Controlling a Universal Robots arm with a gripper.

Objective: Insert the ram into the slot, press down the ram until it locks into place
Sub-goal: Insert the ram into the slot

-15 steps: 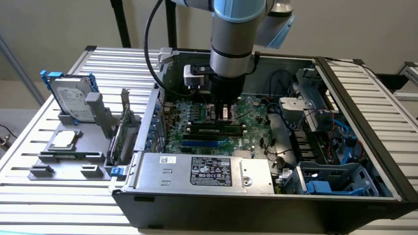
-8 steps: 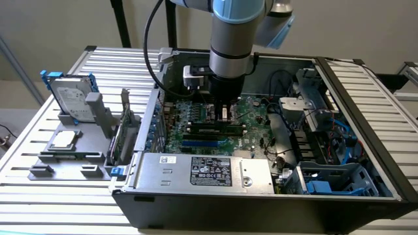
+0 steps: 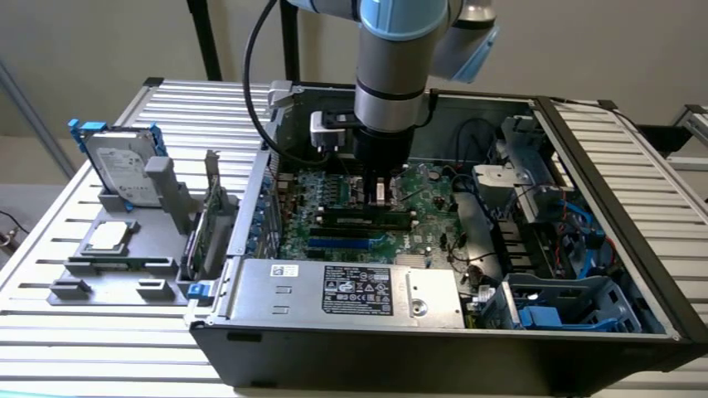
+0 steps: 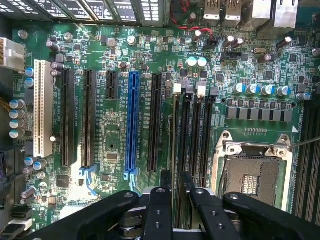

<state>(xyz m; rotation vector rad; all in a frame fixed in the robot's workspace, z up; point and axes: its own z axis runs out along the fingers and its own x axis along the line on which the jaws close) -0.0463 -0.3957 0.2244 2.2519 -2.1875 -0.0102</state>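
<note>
My gripper (image 3: 379,197) reaches straight down into the open computer case, over the motherboard (image 4: 115,135). It is part open around the ram (image 4: 175,145), which the wrist view catches edge-on as a thin green strip between the black fingers (image 4: 159,205). In the exterior view the bright metal of the CPU socket behind shows between the fingertips. The ram lines up along the slot whose white end clip (image 4: 176,89) lies at its far end; that slot is mostly hidden under it. Parallel black slots (image 4: 195,135) lie right beside it. Whether the ram touches the slot I cannot tell.
A long blue slot (image 4: 132,120) and black expansion slots (image 4: 88,117) run parallel beside the memory sockets, opposite the CPU socket (image 4: 255,175). The power supply (image 3: 343,290) fills the case front. Outside, at the exterior view's left, a hard drive (image 3: 119,166) stands on a grey fixture.
</note>
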